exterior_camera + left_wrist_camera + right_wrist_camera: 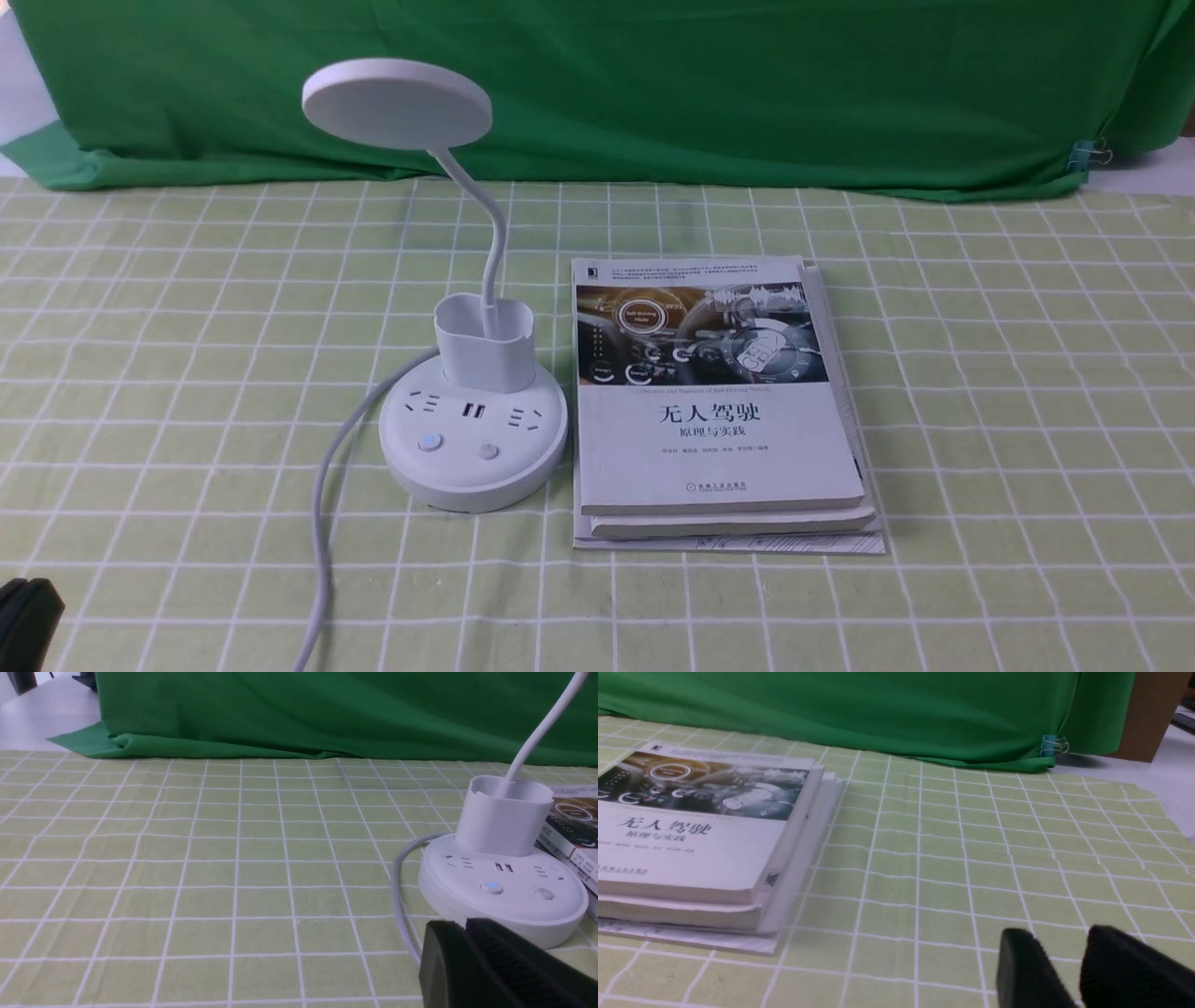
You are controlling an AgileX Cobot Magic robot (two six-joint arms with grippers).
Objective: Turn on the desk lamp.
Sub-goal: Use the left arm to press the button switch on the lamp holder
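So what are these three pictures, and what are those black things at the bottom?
They come from a robot with two arms. The wide picture is taken by a camera between its arms, looking forward. The other two come from little cameras on its wrists. The black shapes are its tools for grabbing. The left tool looks pinched shut, and the right tool has a small gap. Neither holds anything. On the checked cloth stand a white desk lamp and, beside it, a stack of books.
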